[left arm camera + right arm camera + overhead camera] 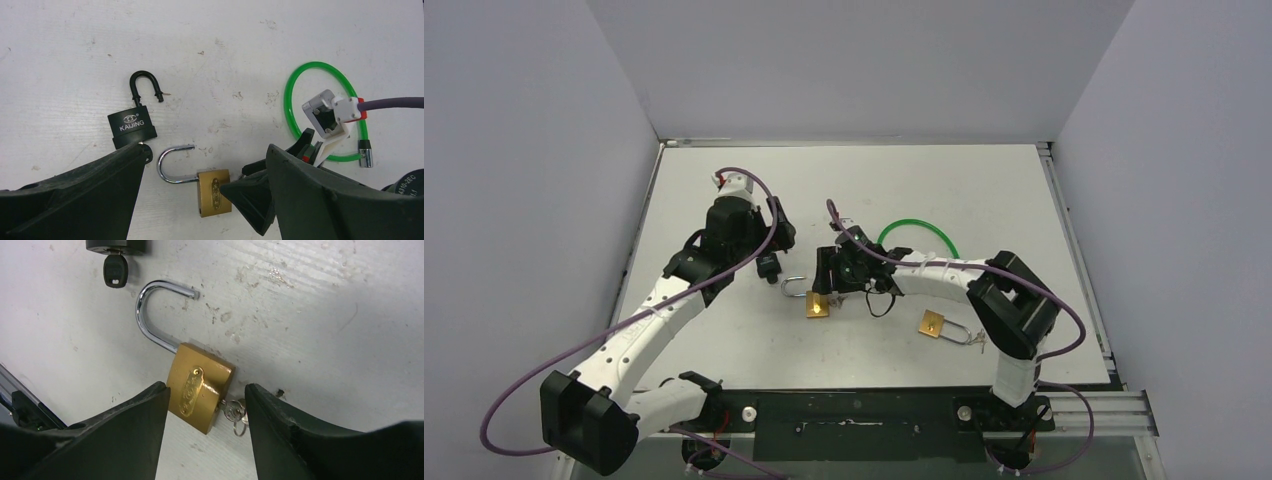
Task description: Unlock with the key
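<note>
A brass padlock (200, 387) lies on the white table with its silver shackle (155, 315) swung open and a small key (232, 412) in its base. My right gripper (205, 390) is open, with one finger on each side of the lock body and key, gripping neither. The lock also shows in the top view (817, 305) and in the left wrist view (214, 191). My left gripper (207, 150) is open and empty above it. A black padlock (131, 127) with an open shackle and a key (115, 270) in it lies beside my left finger.
A second brass padlock (934, 323) with keys lies to the right, near the right arm's base. A green ring (919, 235) lies behind the right wrist. The table's raised edges (1052, 160) and grey walls surround the work area.
</note>
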Robot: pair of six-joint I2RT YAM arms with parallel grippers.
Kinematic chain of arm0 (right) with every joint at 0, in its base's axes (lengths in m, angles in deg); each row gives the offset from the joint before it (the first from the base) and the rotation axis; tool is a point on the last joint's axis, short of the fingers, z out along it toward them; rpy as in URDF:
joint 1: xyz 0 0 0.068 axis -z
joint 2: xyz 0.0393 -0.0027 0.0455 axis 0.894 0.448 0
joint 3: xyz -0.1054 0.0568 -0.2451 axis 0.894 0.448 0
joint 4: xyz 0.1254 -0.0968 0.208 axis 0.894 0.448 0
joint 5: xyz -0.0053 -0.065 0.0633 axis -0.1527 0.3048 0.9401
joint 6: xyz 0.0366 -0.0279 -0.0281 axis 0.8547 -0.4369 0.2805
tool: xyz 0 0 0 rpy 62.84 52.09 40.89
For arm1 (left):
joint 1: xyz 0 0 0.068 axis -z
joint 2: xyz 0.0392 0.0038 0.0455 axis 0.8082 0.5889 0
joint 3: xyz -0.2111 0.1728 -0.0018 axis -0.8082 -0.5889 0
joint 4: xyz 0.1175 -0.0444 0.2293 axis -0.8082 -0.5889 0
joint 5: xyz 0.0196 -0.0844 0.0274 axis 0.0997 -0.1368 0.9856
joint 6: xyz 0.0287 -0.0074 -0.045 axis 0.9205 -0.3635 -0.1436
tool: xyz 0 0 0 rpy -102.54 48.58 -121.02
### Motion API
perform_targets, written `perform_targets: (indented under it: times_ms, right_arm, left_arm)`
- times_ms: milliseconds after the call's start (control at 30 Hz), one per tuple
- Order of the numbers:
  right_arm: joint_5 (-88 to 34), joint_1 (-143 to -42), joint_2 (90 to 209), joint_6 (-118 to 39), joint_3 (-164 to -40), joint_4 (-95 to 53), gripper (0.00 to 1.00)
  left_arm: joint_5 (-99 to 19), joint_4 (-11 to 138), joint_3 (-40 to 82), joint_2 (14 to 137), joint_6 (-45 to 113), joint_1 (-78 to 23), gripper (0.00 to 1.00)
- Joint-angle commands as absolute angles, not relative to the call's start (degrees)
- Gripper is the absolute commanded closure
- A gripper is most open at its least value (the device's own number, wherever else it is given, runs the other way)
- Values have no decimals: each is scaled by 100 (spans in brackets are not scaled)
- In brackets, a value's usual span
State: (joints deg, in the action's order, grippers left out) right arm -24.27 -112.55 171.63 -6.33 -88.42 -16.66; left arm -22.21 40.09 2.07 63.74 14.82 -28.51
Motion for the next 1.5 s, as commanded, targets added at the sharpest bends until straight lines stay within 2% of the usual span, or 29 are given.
perform_targets:
  times_ms: [0, 300, 400, 533, 667, 800, 1100, 1233, 1333, 1467]
  right_arm:
    - [-2244, -11316, 17482, -866, -9222, -1859, 45]
    - [-1597, -11498, 17680, -717, -9059, -2331, 52]
    - [-1397, -11592, 17667, -626, -8979, -2555, 59]
    - [-1221, -11620, 17623, -471, -8879, -2770, 63]
    - [-1753, -11568, 17366, -584, -8929, -2472, 46]
    - [-2363, -11324, 16783, -777, -8855, -2287, 36]
    - [-4437, -10145, 15610, -971, -8389, -929, 39]
    - [-4917, -9592, 15492, -895, -8290, -186, 39]
    - [-5539, -9496, 15479, -747, -8076, 37, 39]
    - [-5699, -9382, 15583, -707, -7869, 72, 40]
  left_arm:
    - [-2303, 4304, 268, 6410, 1438, -2887, 13]
    - [-2366, 4326, 227, 6451, 1437, -2900, 13]
    - [-2435, 4327, 233, 6468, 1429, -2905, 13]
    - [-2487, 4333, 240, 6450, 1412, -2905, 13]
    - [-2495, 4328, 255, 6412, 1394, -2913, 13]
    - [-2512, 4338, 250, 6394, 1372, -2913, 12]
    - [-2365, 4466, 196, 6307, 1329, -2948, 12]
    - [-2420, 4622, 103, 6292, 1253, -2949, 12]
    - [-2460, 4651, 80, 6306, 1228, -2949, 13]
    - [-2461, 4677, 45, 6306, 1218, -2949, 13]
